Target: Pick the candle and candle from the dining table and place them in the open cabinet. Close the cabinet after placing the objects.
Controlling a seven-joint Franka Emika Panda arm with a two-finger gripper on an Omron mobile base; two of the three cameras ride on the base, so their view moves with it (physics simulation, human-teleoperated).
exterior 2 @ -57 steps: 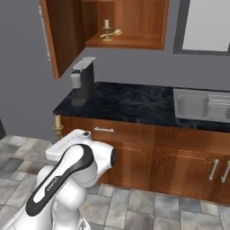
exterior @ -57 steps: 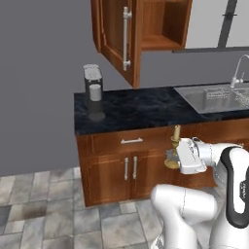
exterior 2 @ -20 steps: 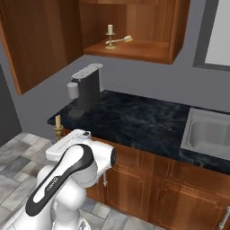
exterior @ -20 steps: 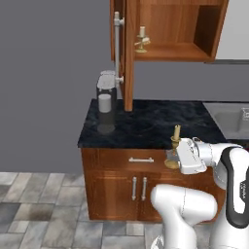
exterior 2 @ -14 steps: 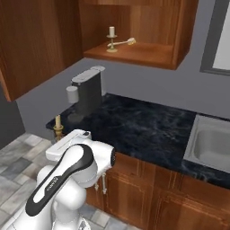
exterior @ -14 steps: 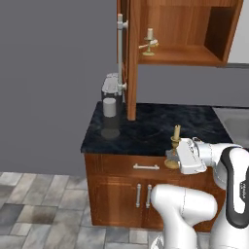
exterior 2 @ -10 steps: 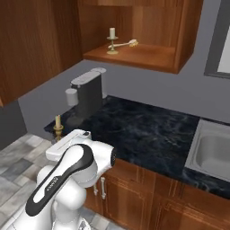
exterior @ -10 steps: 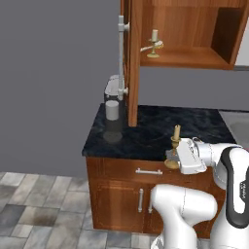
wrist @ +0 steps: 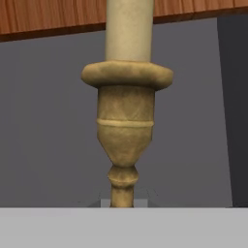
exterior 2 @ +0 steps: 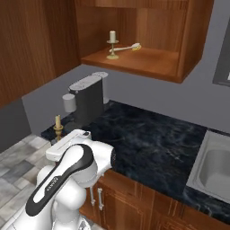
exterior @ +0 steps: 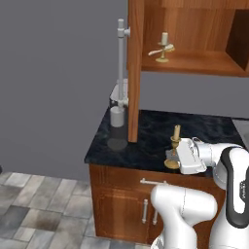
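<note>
Pincer (exterior: 171,156) clamped shut on taper candle (exterior: 173,146), held upright; other candle (exterior 2: 112,44) standing in open cabinet (exterior 2: 148,58).

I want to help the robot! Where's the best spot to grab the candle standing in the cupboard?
Probably the thin brass stem below the cream candle, coming from the open front of the cabinet. It stands upright near the shelf's front, and its wide dish is too broad to pinch.

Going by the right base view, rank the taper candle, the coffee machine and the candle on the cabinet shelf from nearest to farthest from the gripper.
1. Taper candle: held in the gripper, upright at its tip.
2. Coffee machine: on the counter just behind it.
3. Shelf candle: up in the open cabinet, farthest.
</note>
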